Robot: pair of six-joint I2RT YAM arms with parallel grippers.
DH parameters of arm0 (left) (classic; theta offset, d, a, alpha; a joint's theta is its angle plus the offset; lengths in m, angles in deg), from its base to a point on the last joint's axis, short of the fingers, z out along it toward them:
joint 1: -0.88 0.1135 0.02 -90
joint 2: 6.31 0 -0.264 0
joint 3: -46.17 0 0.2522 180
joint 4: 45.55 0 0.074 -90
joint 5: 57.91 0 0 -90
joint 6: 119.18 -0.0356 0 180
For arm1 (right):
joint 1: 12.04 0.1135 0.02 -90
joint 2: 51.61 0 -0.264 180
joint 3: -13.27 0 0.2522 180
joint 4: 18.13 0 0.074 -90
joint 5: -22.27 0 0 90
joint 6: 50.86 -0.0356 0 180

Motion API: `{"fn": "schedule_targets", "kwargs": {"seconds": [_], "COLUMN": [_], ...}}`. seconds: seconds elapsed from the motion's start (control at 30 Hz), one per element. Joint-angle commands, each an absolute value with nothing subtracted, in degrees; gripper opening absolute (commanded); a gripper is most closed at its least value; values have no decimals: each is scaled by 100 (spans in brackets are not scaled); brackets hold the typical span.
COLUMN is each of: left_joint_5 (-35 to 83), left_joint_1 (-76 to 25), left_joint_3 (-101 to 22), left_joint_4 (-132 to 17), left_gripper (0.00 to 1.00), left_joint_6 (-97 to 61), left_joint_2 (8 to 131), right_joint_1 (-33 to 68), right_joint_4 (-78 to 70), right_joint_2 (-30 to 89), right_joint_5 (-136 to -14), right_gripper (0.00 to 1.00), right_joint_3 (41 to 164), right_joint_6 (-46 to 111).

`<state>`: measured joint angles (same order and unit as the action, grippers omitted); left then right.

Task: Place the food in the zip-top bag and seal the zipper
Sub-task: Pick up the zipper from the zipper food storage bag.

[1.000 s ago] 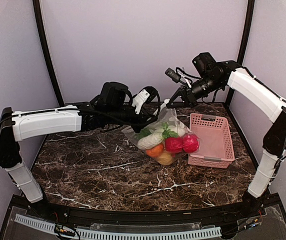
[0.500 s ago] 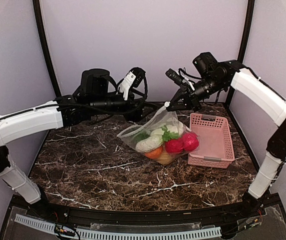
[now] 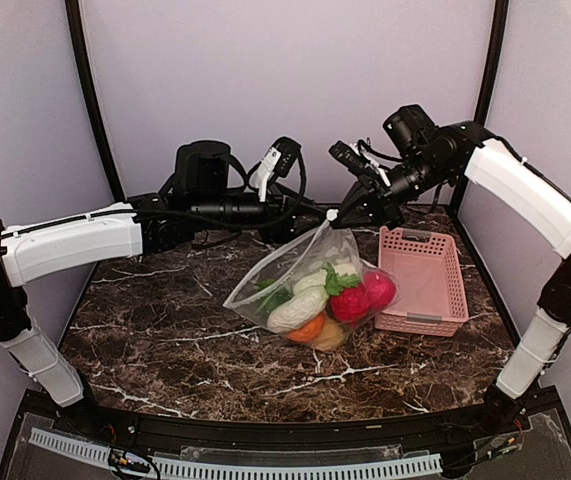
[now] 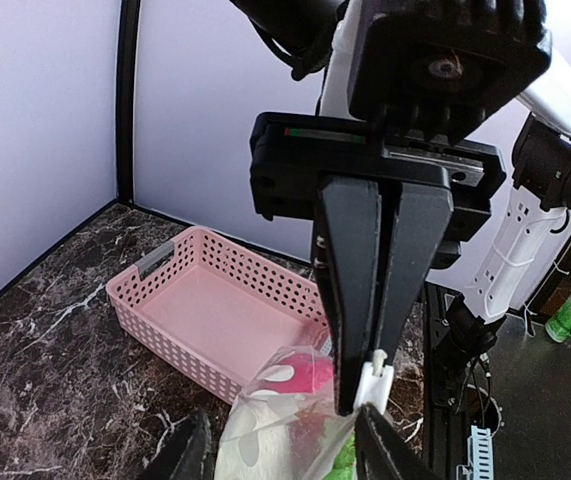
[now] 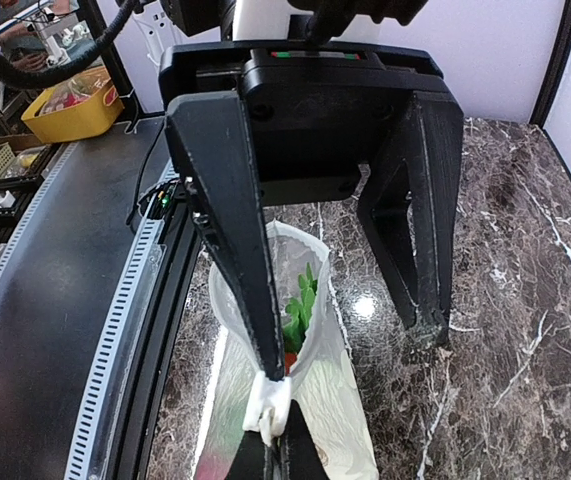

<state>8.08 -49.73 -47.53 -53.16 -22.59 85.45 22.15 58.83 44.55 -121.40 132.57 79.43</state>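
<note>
The zip-top bag (image 3: 285, 282) is still near the middle of the table, food (image 3: 350, 300) inside. The right gripper (image 4: 371, 388) pinches its top corner, holding the mouth up. The left gripper (image 5: 353, 345) faces it, spread and empty, probably lining up on the zipper (image 3: 280, 257).

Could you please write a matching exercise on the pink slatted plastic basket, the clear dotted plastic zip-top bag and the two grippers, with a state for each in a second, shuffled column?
Column one:
1. pink slatted plastic basket
2. clear dotted plastic zip-top bag
3. left gripper
4. right gripper

Column two:
A. open, holding nothing
B. shut on the white tab at the bag's mouth
C. holds the toy food, one corner held up
D. empty, beside the bag

Pairs: 1-D, 2-C, 3-A, 4-B
</note>
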Motion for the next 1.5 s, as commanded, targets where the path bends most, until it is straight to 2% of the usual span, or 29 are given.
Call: {"fn": "schedule_targets", "kwargs": {"seconds": [0.0, 0.2, 0.37, 0.67, 1.0, 1.2, 1.47], "left_joint_5": [449, 374, 753, -83, -600, -725, -845], "left_joint_1": [-4975, -4965, -4831, -4745, -4755, -4752, -4749], "left_joint_3": [-4761, -4692, -4496, -4390, -4520, -4609, -4639], "left_joint_4": [-5018, -5100, -5257, -4977, -4215, -4179, -4046], "left_gripper": [46, 41, 46, 53, 35, 32, 23], "left_joint_6": [-2125, -2263, -2468, -2272, -1667, -1592, -1485], "left_joint_2": [8562, 8562, 8220, 8289, 8770, 8902, 8988], "right_joint_1": [2284, 2290, 2294, 2294, 2302, 2303, 2302], "right_joint_4": [5606, 5601, 5610, 5582, 5543, 5522, 5513], "right_joint_2": [4269, 4339, 4325, 4431, 4470, 4481, 4494], "right_joint_5": [-12224, -12168, -12160, -12152, -12099, -12083, -12056], "right_gripper": [0, 0, 0, 0, 0, 0, 0], "right_joint_3": [13172, 13164, 13128, 13073, 13091, 13069, 13040], "right_joint_6": [7922, 7900, 7964, 7988, 7948, 7936, 7922]}}
